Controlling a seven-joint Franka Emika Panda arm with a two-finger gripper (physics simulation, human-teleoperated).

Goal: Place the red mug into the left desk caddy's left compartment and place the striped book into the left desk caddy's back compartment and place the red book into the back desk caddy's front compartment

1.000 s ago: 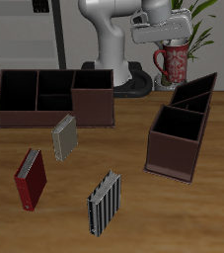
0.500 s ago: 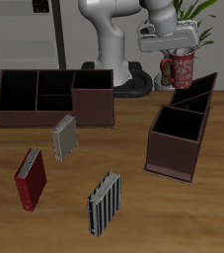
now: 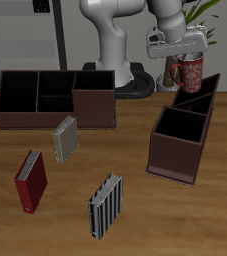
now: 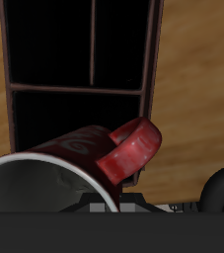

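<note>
Nearest the worktop's [image 3: 135, 235] front edge, the striped book [image 3: 106, 205] stands tilted, a little off the middle. Just behind it, toward one side edge, the red book [image 3: 31, 181] stands on end, and farther back a grey book [image 3: 65, 138] stands upright. Behind that, near the back edge, sits the long back desk caddy [image 3: 55, 97]. The left desk caddy [image 3: 184, 130] stands by the opposite side edge, running toward the back corner. Above its far end hangs the red mug [image 3: 189, 72] (clear of the caddy), gripped at its rim by the end effector [image 3: 179, 50]. In the wrist view, the mug [image 4: 94, 163] hovers over dark compartments [image 4: 79, 44].
</note>
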